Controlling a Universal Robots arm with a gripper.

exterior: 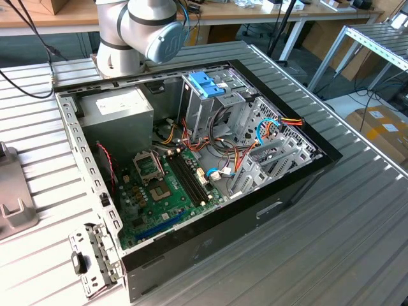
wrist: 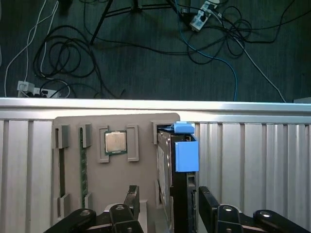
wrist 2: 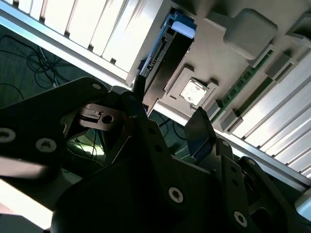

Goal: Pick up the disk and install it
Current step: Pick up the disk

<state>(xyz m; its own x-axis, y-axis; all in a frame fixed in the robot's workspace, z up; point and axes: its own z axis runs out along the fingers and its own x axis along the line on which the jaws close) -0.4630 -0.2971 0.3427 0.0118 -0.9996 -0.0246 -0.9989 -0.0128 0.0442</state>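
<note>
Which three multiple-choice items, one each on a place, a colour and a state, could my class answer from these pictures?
1. Where is the disk?
A) lying flat on top of the processor chip
B) standing on edge in the grey tray, beside the processor chip
C) hanging from the jaws, clear of the tray

2. What colour are the disk's rails?
A) blue
B) red
C) yellow

3. How do the gripper jaws stand?
A) shut on the disk
B) shut on the processor chip
C) open, one on either side of the disk

Answers:
1 B: the first wrist view shows the disk upright in the tray, with the chip seated alongside.
2 A: both wrist views show the rails as blue plastic.
3 C: in the first wrist view a gap shows between one jaw and the disk.
</note>
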